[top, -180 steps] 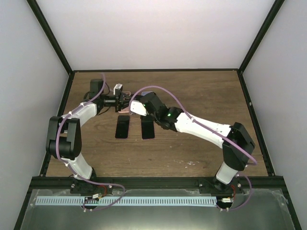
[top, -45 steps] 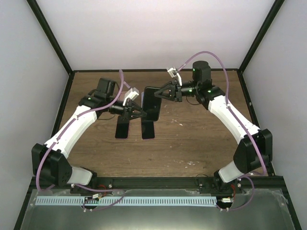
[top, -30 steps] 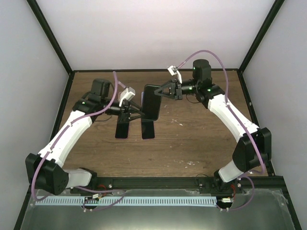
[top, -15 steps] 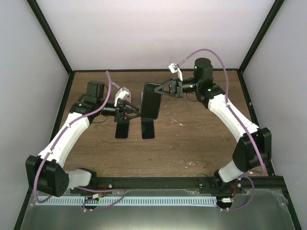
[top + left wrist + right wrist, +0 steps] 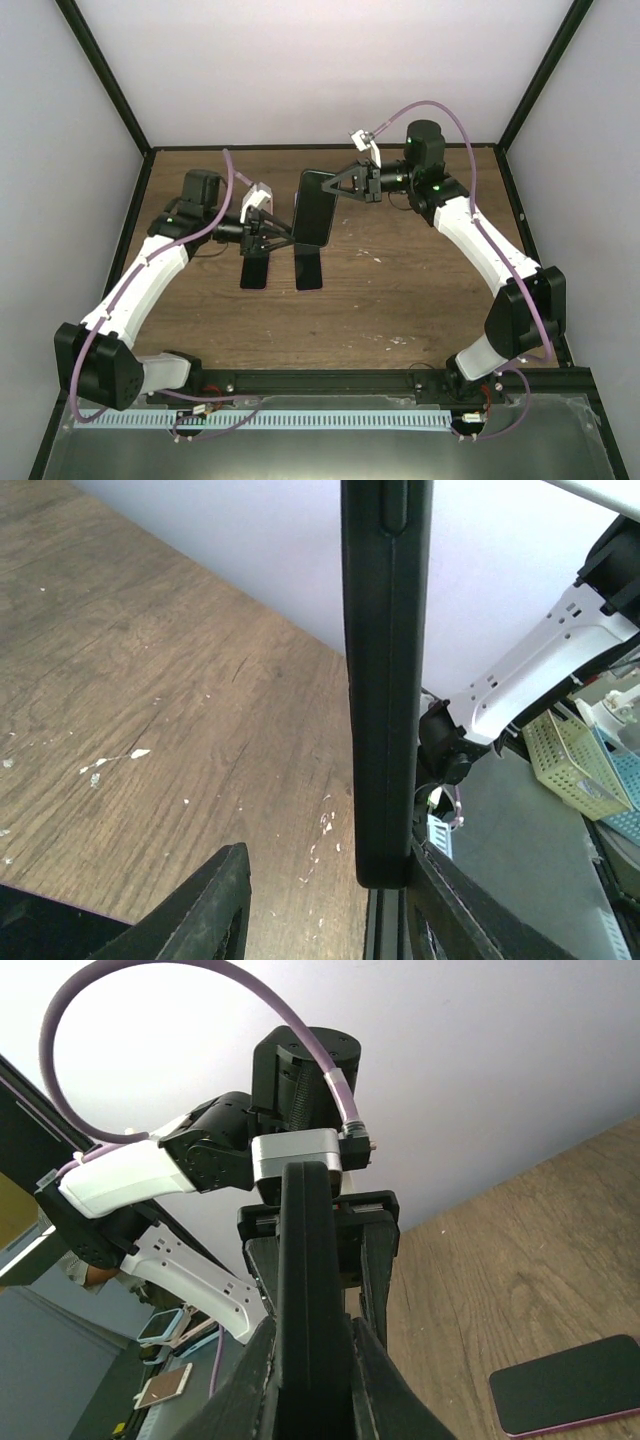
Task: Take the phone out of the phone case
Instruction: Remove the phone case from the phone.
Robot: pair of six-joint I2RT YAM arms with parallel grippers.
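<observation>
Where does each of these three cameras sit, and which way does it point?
Top: above and behind the bases, looking down on the table; left arm and right arm show whole.
Left wrist: on the left arm, looking along the left fingers at the cased phone, edge-on; right arm beyond.
Right wrist: on the right arm, facing the opposite way; right fingers flank the cased phone; left arm beyond.
Shared: all see the cased phone; wrist views face each other.

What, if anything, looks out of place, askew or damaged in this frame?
Nothing is spilled or broken. The wooden table carries scattered white flecks, likely wear. The cased phone hangs on edge in the air, clamped by the right end effector, as the task expects.
</observation>
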